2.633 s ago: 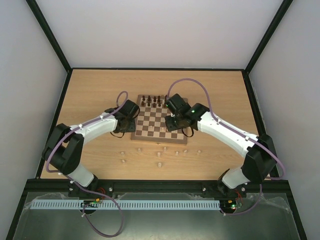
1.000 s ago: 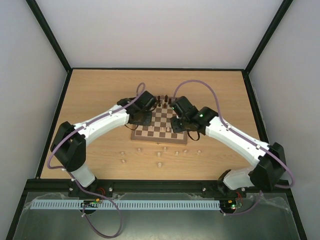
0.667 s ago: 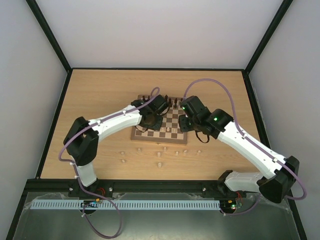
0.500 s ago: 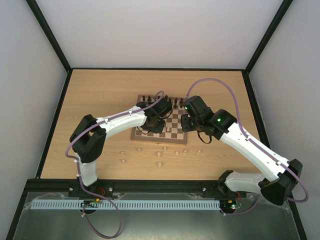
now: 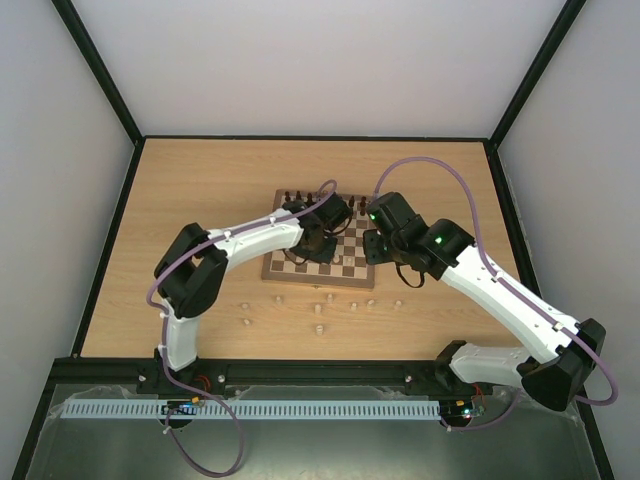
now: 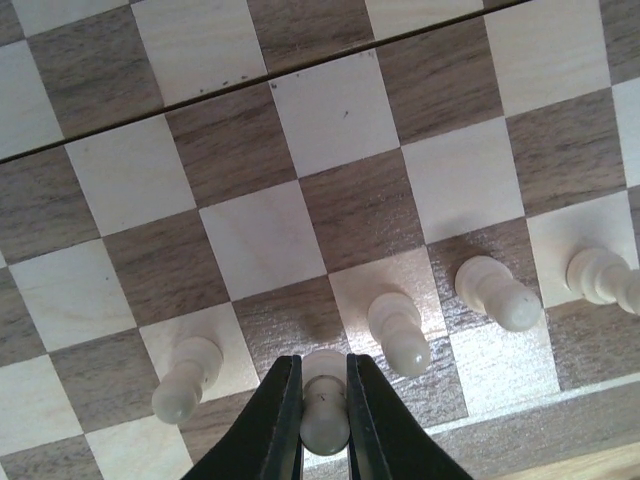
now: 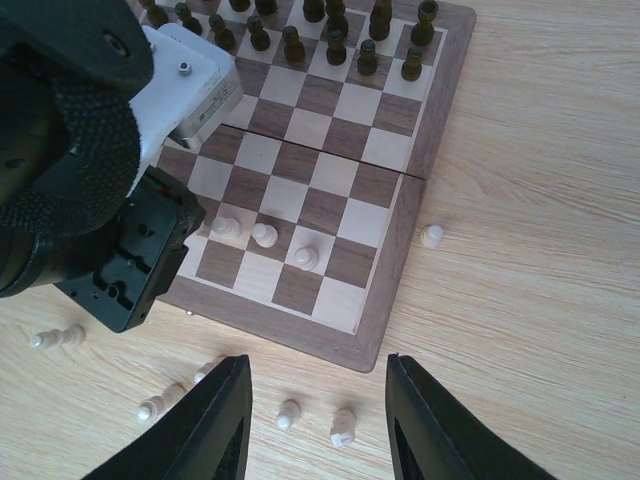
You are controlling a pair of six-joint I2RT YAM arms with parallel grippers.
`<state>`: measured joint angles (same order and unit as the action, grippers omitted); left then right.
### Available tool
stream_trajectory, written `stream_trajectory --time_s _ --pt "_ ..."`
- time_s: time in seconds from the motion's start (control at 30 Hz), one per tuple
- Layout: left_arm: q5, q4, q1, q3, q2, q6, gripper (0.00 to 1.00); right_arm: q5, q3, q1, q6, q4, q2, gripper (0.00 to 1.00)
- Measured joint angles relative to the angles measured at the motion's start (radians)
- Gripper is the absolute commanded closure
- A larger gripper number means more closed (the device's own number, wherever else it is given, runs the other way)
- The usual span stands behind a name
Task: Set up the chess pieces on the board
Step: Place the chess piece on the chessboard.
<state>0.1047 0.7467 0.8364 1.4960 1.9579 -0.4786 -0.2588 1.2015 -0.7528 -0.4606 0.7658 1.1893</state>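
**While the left gripper pinches a pale pawn, the right gripper hangs open above the board**

Left gripper (image 6: 322, 372): fingers pressed onto a pale pawn (image 6: 326, 428), one on each side. The pawn sits over the squares beside the board's (image 5: 320, 281) near border. Whether its base touches the board cannot be told.

Four more pale pawns (image 6: 400, 335) stand on the board in a line with the held one: one to its left and three to its right in the left wrist view, none touching another.

Right gripper (image 7: 315, 375): fingers spread wide, nothing between them. It hangs above the board's near right corner, apart from the surface.

Dark brown pieces (image 7: 330, 45) fill the board's far rows. The squares between them and the pale pawns are bare.

Left arm (image 7: 60, 150): reaches across the board's left half and hides that part from the right wrist camera.

Off the board, one pale piece (image 7: 432, 236) lies on the tabletop (image 7: 540, 200) just beside the board's right border. Several loose pale pieces (image 7: 288, 412) are scattered on the tabletop in front of the board's near border, some lying on their sides.
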Motion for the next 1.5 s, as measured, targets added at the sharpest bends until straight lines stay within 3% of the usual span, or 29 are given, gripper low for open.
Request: stream_trajectory --time_s 0.6,1.23,1.5 --pt "0.001 -0.012 -0.024 0.012 0.036 0.001 0.90 0.000 -0.016 0.001 0.001 -0.001 -0.003 0.63" --pt "0.006 -0.027 -0.029 0.012 0.042 0.001 0.75 0.004 -0.029 0.006 0.005 -0.002 -0.003 0.62" --pt "0.048 -0.002 -0.035 0.004 -0.021 -0.009 0.54 0.007 -0.029 0.007 0.008 -0.002 -0.003 0.56"
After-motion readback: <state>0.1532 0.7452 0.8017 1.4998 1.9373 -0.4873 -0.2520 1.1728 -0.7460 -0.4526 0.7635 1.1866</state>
